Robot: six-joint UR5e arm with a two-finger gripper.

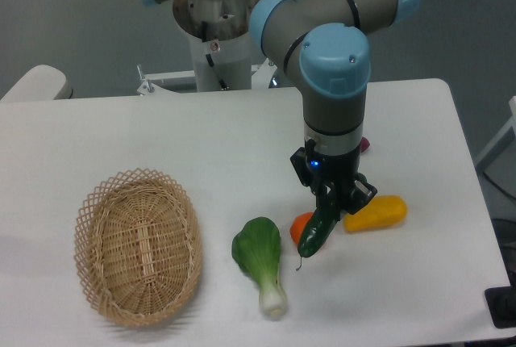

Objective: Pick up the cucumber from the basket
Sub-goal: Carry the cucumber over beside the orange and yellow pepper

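**White table against a grey floor**

A white table (pixel 242 145) with rounded corners is seen from above. A dull grey-green floor (pixel 72 16) is shown behind it. A pale rounded object (pixel 36 82) is glimpsed at the left edge, and a dark item (pixel 501 307) at the lower right.

Even bright overhead light, table (pixel 403 113) near overexposed, soft faint shadows, mild overall blur, grainy dark background.

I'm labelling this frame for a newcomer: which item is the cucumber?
Follow the arm down to its gripper, right of the basket. The cucumber hangs there: slim, glossy dark green, unlike the leafy bok choy.
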